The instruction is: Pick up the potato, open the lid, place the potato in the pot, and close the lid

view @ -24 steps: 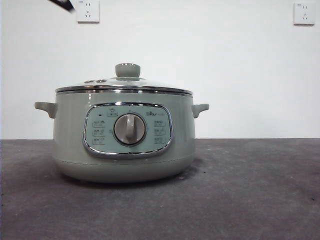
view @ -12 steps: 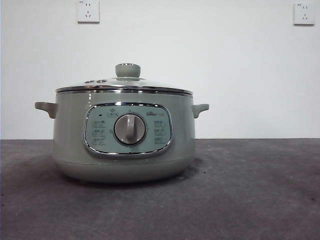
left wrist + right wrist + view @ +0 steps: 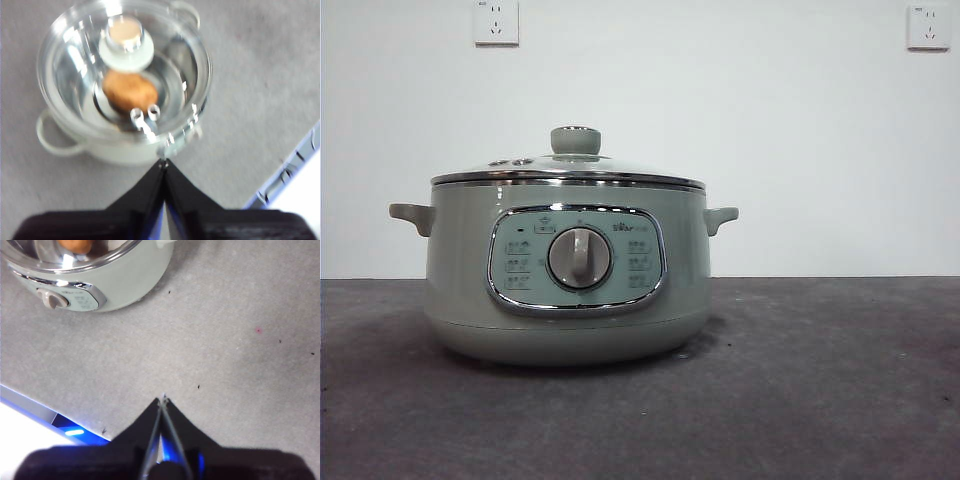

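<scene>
The sage-green pot [image 3: 568, 270] stands on the dark table, its glass lid [image 3: 568, 172] seated on the rim with the green knob [image 3: 575, 140] on top. Through the lid [image 3: 125, 75] in the left wrist view, the orange-brown potato [image 3: 130, 91] lies inside the pot [image 3: 120, 145]. My left gripper [image 3: 163, 165] hovers above and beside the pot, jaws shut and empty. My right gripper [image 3: 162, 401] hangs shut over bare table, away from the pot [image 3: 120, 285]; a bit of the potato [image 3: 75, 245] shows there. Neither gripper appears in the front view.
Two wall sockets [image 3: 496, 22] [image 3: 928, 27] are on the white wall behind. A blue-lit table edge [image 3: 45, 420] shows in the right wrist view, and another edge [image 3: 285, 175] in the left wrist view.
A black arm tip at the top left corner of the front view one second ago has gone out of view. The pot and lid have not moved.
</scene>
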`<state>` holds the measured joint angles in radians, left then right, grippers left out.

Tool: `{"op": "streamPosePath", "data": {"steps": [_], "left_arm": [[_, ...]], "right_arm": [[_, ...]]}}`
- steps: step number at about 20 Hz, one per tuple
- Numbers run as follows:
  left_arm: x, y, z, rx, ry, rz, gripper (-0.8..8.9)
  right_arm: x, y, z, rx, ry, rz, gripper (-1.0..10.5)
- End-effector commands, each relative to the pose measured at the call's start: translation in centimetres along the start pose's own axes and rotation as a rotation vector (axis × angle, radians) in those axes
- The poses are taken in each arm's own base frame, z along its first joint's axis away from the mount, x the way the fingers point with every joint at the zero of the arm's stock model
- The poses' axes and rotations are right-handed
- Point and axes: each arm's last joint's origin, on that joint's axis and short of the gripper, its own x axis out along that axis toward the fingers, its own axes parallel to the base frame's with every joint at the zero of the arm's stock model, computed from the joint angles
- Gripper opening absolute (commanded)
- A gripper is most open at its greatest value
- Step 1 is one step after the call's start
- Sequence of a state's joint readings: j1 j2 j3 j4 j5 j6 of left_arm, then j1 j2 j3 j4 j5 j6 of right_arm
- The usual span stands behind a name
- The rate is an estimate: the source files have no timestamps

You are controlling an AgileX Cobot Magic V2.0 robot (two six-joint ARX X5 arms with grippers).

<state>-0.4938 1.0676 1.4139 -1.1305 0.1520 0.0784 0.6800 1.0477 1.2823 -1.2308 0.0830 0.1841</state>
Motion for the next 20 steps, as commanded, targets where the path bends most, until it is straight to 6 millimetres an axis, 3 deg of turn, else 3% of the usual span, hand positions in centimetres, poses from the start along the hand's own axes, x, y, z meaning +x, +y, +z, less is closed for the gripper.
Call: {"op": "streamPosePath", "data": {"steps": [1, 5, 8, 10, 12, 17, 20], "left_arm": [[0.2, 0.0, 0.4, 0.017, -0.043, -0.003, -0.03], [-0.5, 0.5, 0.9, 0.019, -0.137, 0.049, -0.03], [-1.9, 1.3, -0.9, 0.082, -0.171, 0.117, -0.03], [-1.2, 2.3, -3.7, 0.001, -0.261, 0.200, -0.03], [0.8, 3.4, -7.6, -0.064, -0.405, 0.292, -0.03], [7.7, 4.3, -18.4, -0.106, -0.574, 0.432, -0.03], [10.1, 4.4, -21.8, -0.144, -0.595, 0.444, -0.03]], "right_arm": [[0.3, 0.0, -0.1, -0.002, 0.005, -0.008, 0.0], [0.3, 0.0, -0.1, -0.002, 0.003, -0.013, 0.0], [0.3, 0.0, -0.1, -0.002, 0.003, -0.015, 0.0], [0.3, 0.0, -0.1, -0.002, 0.003, -0.015, 0.0], [0.3, 0.0, -0.1, -0.002, 0.003, -0.015, 0.0], [0.3, 0.0, -0.1, -0.002, 0.003, -0.015, 0.0], [0.3, 0.0, -0.1, -0.002, 0.003, -0.015, 0.0]]}}
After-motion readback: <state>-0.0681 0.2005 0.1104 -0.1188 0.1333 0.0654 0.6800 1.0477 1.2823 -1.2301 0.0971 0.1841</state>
